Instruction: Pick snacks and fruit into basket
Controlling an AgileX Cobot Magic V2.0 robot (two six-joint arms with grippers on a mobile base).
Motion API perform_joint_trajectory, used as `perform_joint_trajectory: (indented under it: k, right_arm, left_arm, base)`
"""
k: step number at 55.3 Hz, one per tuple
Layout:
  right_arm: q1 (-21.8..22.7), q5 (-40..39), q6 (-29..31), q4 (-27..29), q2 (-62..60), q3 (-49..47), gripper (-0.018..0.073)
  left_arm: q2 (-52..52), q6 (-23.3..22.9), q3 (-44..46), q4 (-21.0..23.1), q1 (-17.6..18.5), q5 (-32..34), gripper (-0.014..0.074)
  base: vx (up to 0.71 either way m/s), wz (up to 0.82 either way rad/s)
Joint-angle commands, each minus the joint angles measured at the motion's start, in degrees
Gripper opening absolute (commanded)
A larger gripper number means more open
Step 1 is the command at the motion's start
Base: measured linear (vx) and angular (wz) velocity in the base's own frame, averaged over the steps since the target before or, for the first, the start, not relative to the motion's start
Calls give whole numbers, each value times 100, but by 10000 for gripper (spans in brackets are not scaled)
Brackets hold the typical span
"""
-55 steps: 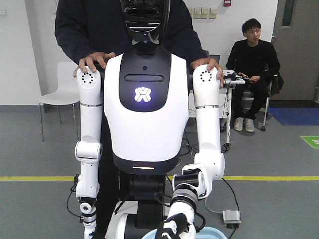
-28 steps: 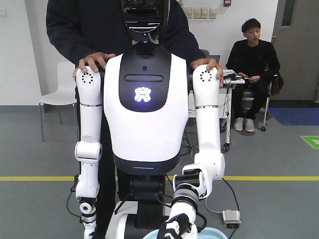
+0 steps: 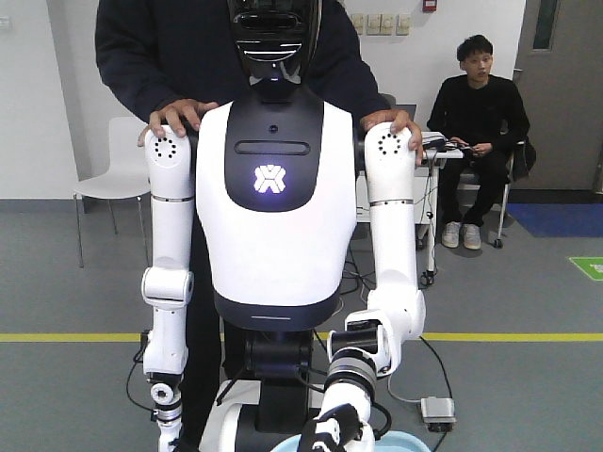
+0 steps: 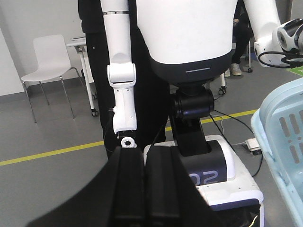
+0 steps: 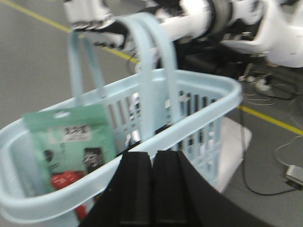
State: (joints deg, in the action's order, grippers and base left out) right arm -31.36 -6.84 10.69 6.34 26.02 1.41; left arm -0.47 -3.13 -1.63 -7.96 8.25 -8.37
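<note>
The light-blue lattice basket (image 5: 199,101) hangs by its handle (image 5: 147,71) from a humanoid robot's hand (image 5: 94,23). The mint-green pouch (image 5: 71,142) stands inside it at the left, its red window low down. My right gripper (image 5: 152,155) is shut and empty, just outside the basket's near rim. My left gripper (image 4: 144,153) is shut and empty, with the basket's corner (image 4: 284,127) to its right. The basket rim also shows in the front view (image 3: 400,441). A black item, likely the black box, shows partly inside the basket; the red fruit cluster and dark-green fruit are not clearly in view.
The white humanoid robot (image 3: 273,188) stands facing me with a person in dark clothes behind it, hands on its shoulders. Its base (image 4: 222,179) is close ahead. A seated man (image 3: 476,113), white chairs (image 4: 45,61), floor cables and a yellow floor line (image 4: 47,152) lie around.
Almost nothing. The person behind the humanoid shifted slightly, and the humanoid's lower hand moved a touch; the basket stays at the bottom edge.
</note>
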Motion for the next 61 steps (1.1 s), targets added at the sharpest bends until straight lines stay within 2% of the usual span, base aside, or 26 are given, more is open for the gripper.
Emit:
perform_joint_trajectory:
  k: [1,14,18,22,34,54,61]
  right_arm:
    - [741,-20,65,-6,-666,67,-8]
    - [2427,1133,-157,-2,-2736,67,-8]
    - [2877,1242,-376,-13,-2731,67,-8]
    - [3114,1383,-537,-29,-2749,67,-8]
    - [3121,1628,-571,-63,-2749,67,-8]
    - [3121,1443,-708,-19,-2742,67,-8]
    - [3121,1354,-778,-391,-2742,67,-8]
  left_arm:
    - [-86,-2,-61,54,1,464,-8]
    - [-86,-2,-61,54,1,464,-8]
    - [-89,-2,-61,54,1,457,-8]
    - [-89,-2,-61,54,1,463,-8]
    - [-89,-2,-61,54,1,463,-8]
    - [-89,-2,-61,54,1,463,-8]
    - [-89,-2,-61,54,1,463,-8]
  base:
    - [0,0]
    - [0,0]
    - [0,0]
    - [0,0]
    - [0,0]
    - [0,0]
    - [0,0]
